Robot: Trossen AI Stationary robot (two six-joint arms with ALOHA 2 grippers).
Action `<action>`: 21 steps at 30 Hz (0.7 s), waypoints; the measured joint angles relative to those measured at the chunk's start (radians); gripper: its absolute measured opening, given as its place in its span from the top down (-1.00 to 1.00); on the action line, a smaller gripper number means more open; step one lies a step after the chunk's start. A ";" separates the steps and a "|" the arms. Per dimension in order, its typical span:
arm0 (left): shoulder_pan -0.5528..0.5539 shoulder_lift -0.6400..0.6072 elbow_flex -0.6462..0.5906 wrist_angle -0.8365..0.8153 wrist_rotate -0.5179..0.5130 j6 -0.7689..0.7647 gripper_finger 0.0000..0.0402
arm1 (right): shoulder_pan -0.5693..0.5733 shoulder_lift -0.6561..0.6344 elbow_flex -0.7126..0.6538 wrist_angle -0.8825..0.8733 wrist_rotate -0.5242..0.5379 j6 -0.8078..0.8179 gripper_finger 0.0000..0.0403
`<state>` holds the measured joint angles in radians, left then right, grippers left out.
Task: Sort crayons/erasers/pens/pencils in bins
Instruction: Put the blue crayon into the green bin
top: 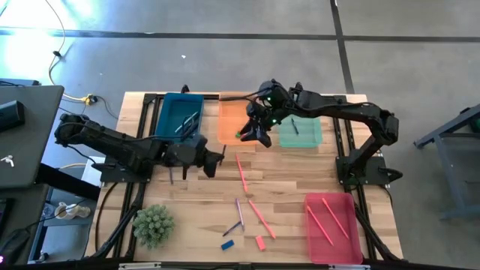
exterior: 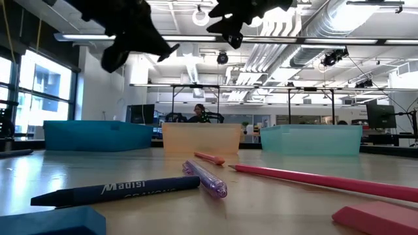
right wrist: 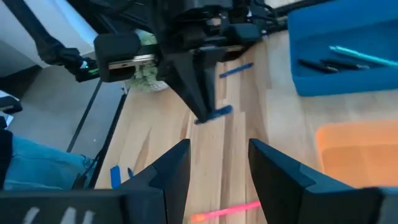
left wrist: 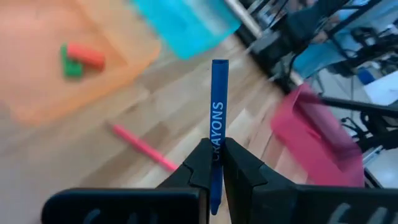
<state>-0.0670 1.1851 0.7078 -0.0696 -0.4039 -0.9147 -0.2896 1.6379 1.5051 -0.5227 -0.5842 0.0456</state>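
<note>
My left gripper (top: 216, 159) hangs over the middle of the table, shut on a blue crayon (left wrist: 217, 106); the right wrist view shows that crayon (right wrist: 214, 113) at its fingertips. My right gripper (right wrist: 219, 155) is open and empty, above the orange bin's (top: 229, 120) right side. A green eraser (left wrist: 71, 67) and a red eraser (left wrist: 87, 55) lie inside that bin. The blue bin (top: 180, 116) holds pens, the teal bin (top: 301, 133) one dark stick, and the pink-red bin (top: 330, 219) two pink pencils. A blue eraser (top: 227, 244) and a pink eraser (top: 260, 241) lie on the table near its front edge. My left gripper pinches the blue crayon between its two fingers, on the printed wrapper near one end (left wrist: 215, 152). Most of the crayon sticks out past the fingertips. It is lifted clear of the table.
On the wood lie a pink pencil (top: 241, 172), a second pink pencil (top: 261, 217), a purple pen (top: 240, 212) and a dark crayon (top: 231, 227). A small green plant (top: 154, 223) stands at the near left. Bare wood lies between the plant and the sticks.
</note>
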 joint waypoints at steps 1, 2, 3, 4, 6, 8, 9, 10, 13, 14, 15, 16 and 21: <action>0.009 0.000 0.000 0.024 0.004 0.029 0.95 | 0.006 0.000 0.000 0.013 0.000 0.000 0.24; 0.021 0.000 0.000 0.050 0.012 0.061 0.95 | 0.011 0.000 0.000 0.029 0.000 0.000 0.24; 0.030 0.000 0.000 0.075 0.023 0.090 0.95 | 0.017 0.000 0.000 0.044 0.003 0.000 0.24; 0.039 0.000 0.000 0.098 0.039 0.120 0.95 | 0.023 0.000 0.000 0.059 0.009 0.000 0.24; 0.056 0.000 0.000 0.140 0.060 0.175 0.95 | 0.033 0.000 0.000 0.088 0.035 -0.001 0.24; 0.066 0.000 0.000 0.174 0.067 0.223 0.95 | 0.042 0.000 0.000 0.109 0.062 -0.001 0.24; 0.072 0.000 0.000 0.189 0.071 0.248 0.95 | 0.045 0.000 0.000 0.119 0.072 -0.001 0.24; 0.077 0.000 0.000 0.203 0.077 0.272 0.95 | 0.049 0.000 0.000 0.127 0.084 -0.001 0.24; 0.092 0.000 0.000 0.246 0.108 0.340 0.95 | 0.057 0.000 0.000 0.151 0.139 0.003 0.24; 0.096 0.000 0.000 0.258 0.119 0.359 0.95 | 0.057 0.000 0.000 0.155 0.147 0.003 0.24; 0.100 0.000 0.000 0.265 0.121 0.374 0.95 | 0.057 0.000 0.000 0.159 0.146 0.005 0.24; 0.106 0.000 0.000 0.268 0.121 0.383 0.95 | 0.057 0.000 0.000 0.164 0.140 0.007 0.24; 0.144 0.000 0.000 0.291 0.130 0.432 0.95 | 0.057 0.000 0.000 0.189 0.131 0.044 0.24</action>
<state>0.0773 1.1851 0.7078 0.2211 -0.2743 -0.4825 -0.2325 1.6379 1.5051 -0.3333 -0.4532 0.0894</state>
